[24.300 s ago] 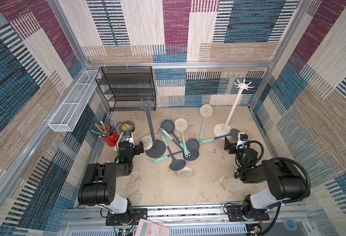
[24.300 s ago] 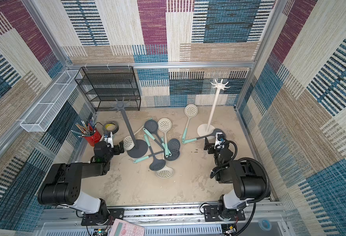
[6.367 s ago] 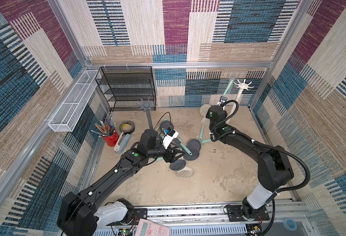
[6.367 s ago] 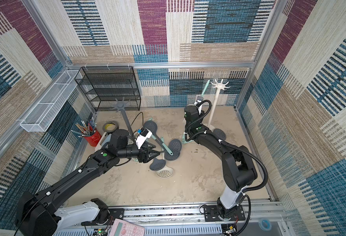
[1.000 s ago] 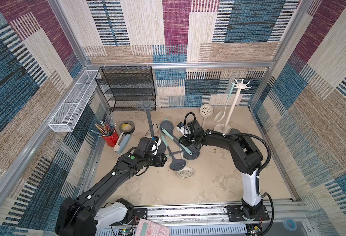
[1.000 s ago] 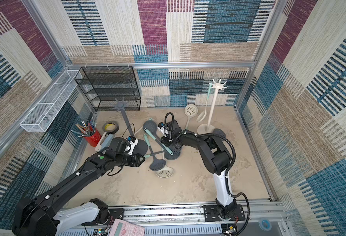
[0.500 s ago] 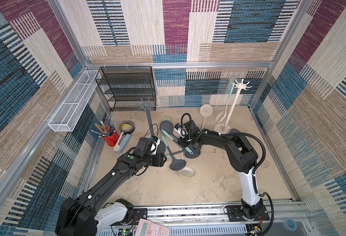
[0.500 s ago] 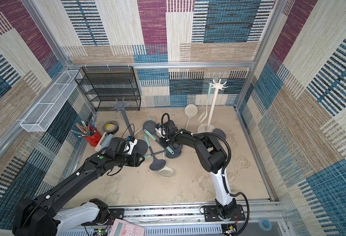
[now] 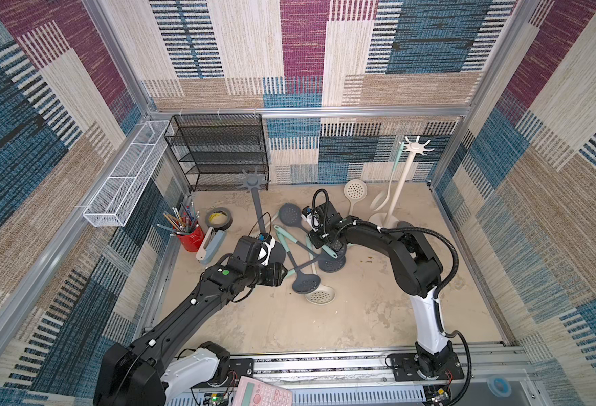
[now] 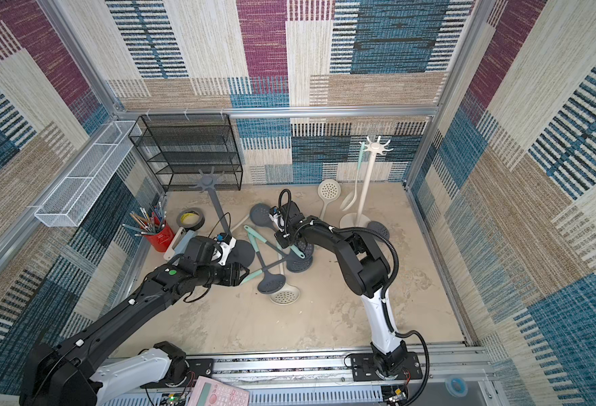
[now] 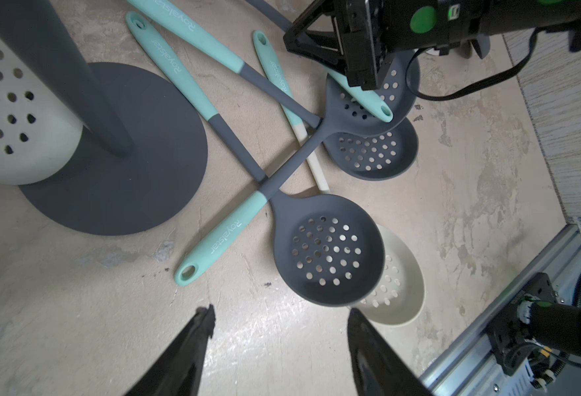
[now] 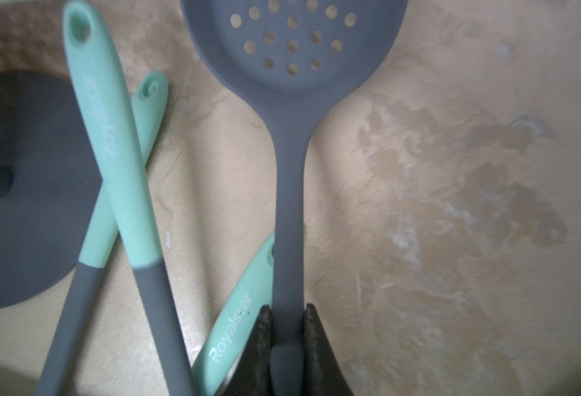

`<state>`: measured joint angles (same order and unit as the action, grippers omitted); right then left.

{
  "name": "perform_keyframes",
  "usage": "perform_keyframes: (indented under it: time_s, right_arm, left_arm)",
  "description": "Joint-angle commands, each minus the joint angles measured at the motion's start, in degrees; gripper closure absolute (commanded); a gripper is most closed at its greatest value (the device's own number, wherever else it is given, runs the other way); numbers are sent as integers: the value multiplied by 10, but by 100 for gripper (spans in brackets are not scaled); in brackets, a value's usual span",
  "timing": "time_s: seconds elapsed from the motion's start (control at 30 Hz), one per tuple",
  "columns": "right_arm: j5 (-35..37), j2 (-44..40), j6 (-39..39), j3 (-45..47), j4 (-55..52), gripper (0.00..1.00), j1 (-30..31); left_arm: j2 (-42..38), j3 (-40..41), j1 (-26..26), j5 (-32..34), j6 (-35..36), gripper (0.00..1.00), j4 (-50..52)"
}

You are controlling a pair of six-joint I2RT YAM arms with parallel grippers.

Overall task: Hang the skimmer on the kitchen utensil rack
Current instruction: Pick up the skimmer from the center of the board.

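The left arm stretches low toward 1 o'clock; the left gripper has its fingers spread wide and empty. The right arm folds at the elbow, with the forearm reaching toward 10 o'clock. The right gripper pinches the grey skimmer by its shaft.

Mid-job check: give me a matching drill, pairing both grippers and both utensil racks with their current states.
Things:
1. right gripper
2. left gripper
3. cream tree-shaped utensil rack
4. dark grey tree-shaped utensil rack

States:
A. open, holding nothing
B. a teal-handled cream skimmer hangs from it
C. shut on the stem of a dark grey perforated skimmer
D. hooks bare

Pairs: 1-C, 2-A, 3-B, 4-D.
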<state>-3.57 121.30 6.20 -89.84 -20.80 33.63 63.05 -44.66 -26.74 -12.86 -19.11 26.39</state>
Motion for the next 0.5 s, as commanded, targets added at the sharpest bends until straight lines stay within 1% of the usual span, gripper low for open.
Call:
perform_keyframes:
  time_s: [0.0,0.23,0.47]
  right_arm:
    - [41,-12,-17,-12,24,100,1]
    - [72,-35,-31,4,36,100,1]
    - [87,-97,-51,68,55,100,1]
  left_arm:
    - [-6,3,0,-11,-15,35,-8]
    - [-17,9,0,-17,-21,35,-12]
    - [-25,18,0,-42,-40,35,-34]
